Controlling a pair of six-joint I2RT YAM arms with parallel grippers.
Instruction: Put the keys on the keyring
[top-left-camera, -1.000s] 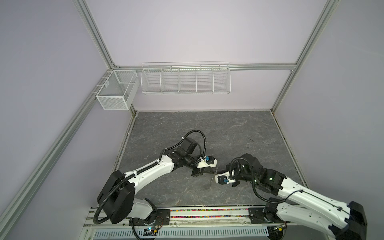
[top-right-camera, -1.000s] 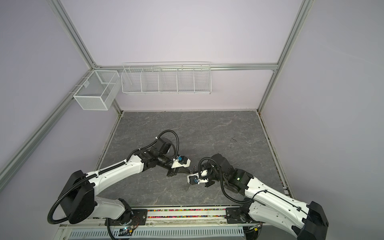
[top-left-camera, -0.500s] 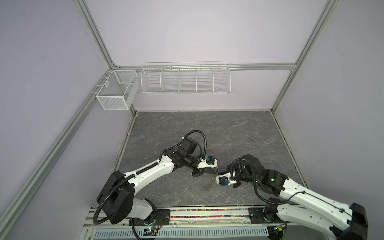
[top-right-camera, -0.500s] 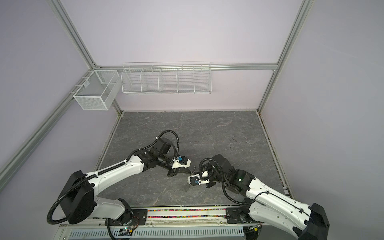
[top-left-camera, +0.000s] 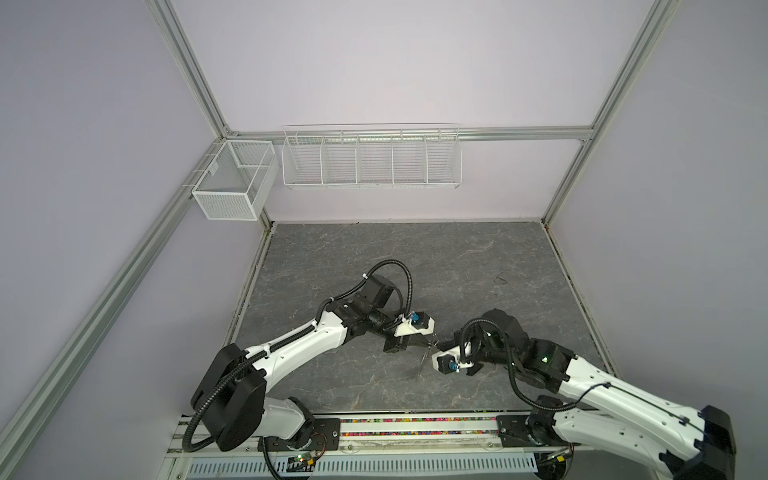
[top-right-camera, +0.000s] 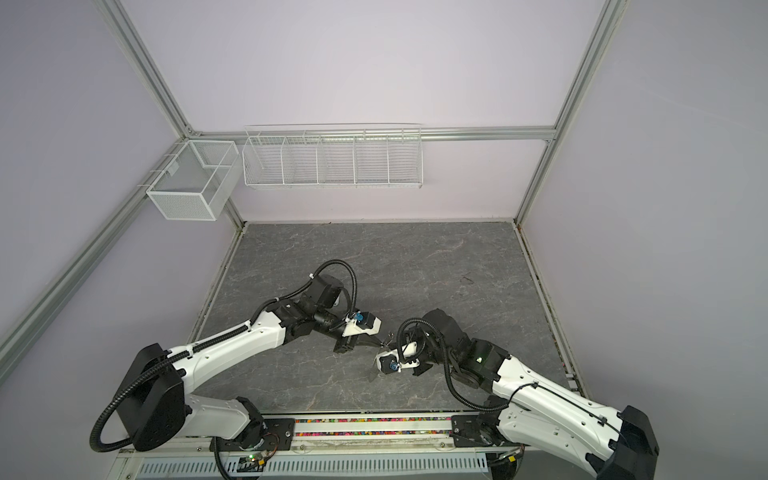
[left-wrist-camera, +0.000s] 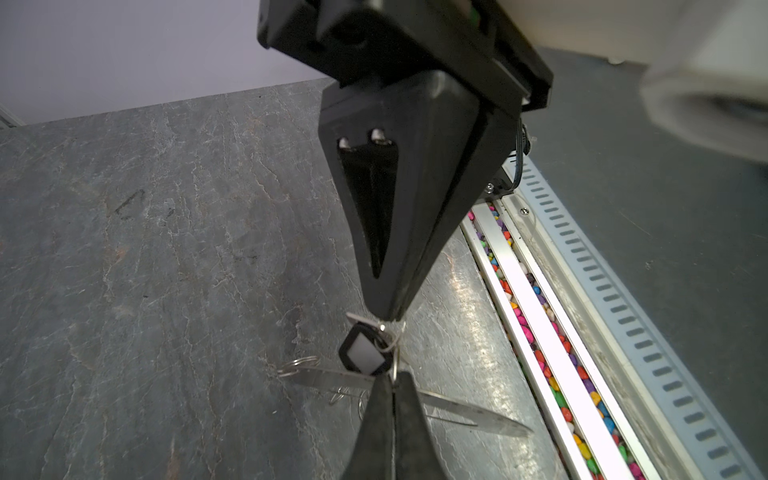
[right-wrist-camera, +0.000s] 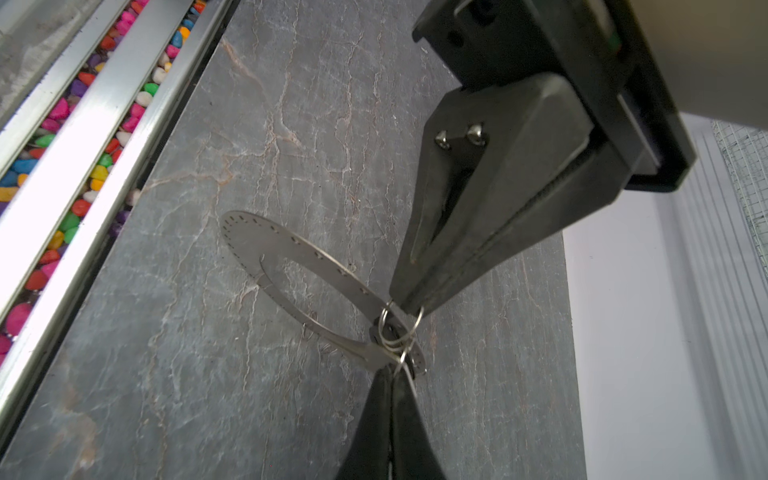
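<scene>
Right wrist: flat grey perforated keyring (right-wrist-camera: 282, 249)

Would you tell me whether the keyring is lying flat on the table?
No, tilted: the shut left end effector holds one edge of the keyring up off the table.

In the left wrist view the left gripper (left-wrist-camera: 393, 377) is cut off by the picture's edge and covers the middle of the keyring (left-wrist-camera: 469, 417), while the key (left-wrist-camera: 358, 319) shows only a sliver beside the right gripper (left-wrist-camera: 388, 315) — that tip and the black tag (left-wrist-camera: 365, 354) hide the rest. In the right wrist view the keyring hides most of the key; in both top views both are too small to separate.
</scene>
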